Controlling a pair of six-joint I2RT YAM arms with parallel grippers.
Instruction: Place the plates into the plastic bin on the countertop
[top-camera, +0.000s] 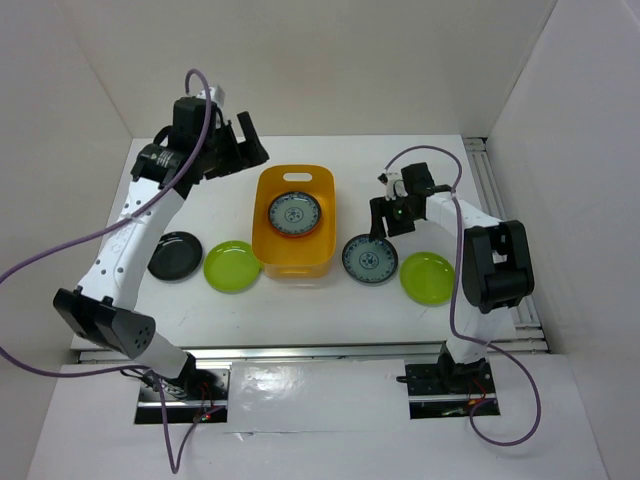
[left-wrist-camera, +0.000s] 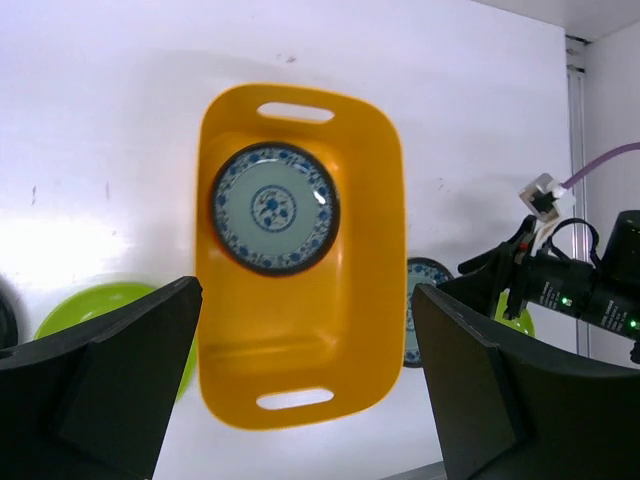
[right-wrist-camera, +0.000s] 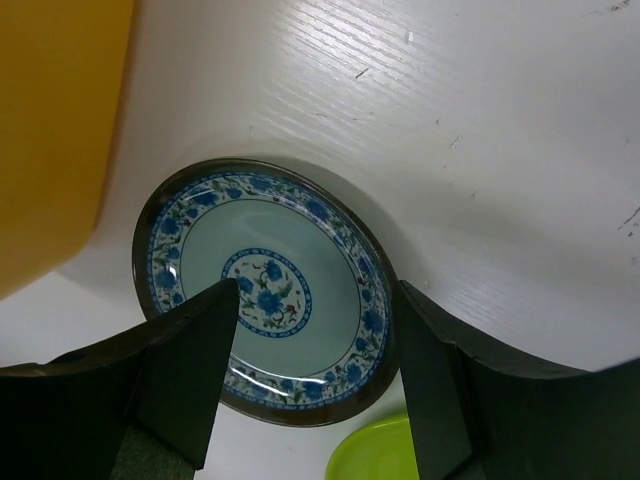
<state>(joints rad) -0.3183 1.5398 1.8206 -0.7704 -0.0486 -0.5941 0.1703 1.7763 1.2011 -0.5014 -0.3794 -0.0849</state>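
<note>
White walls box in the white table (top-camera: 300, 310). Our right claw (right-wrist-camera: 315, 300), jaws spread and empty, hovers low over a blue-patterned plate (right-wrist-camera: 270, 290) lying just beside the yellow-orange plastic bin (top-camera: 293, 255), seemingly lined up to pinch its rim. Our left claw (left-wrist-camera: 307, 290), likewise spread and empty, hangs high above the bin, where a matching plate (left-wrist-camera: 272, 208) rests at the far end. Beyond, a lime green plate (top-camera: 232, 266), a black plate (top-camera: 175, 255) and a second green plate (top-camera: 427, 277) wait on the table.
</note>
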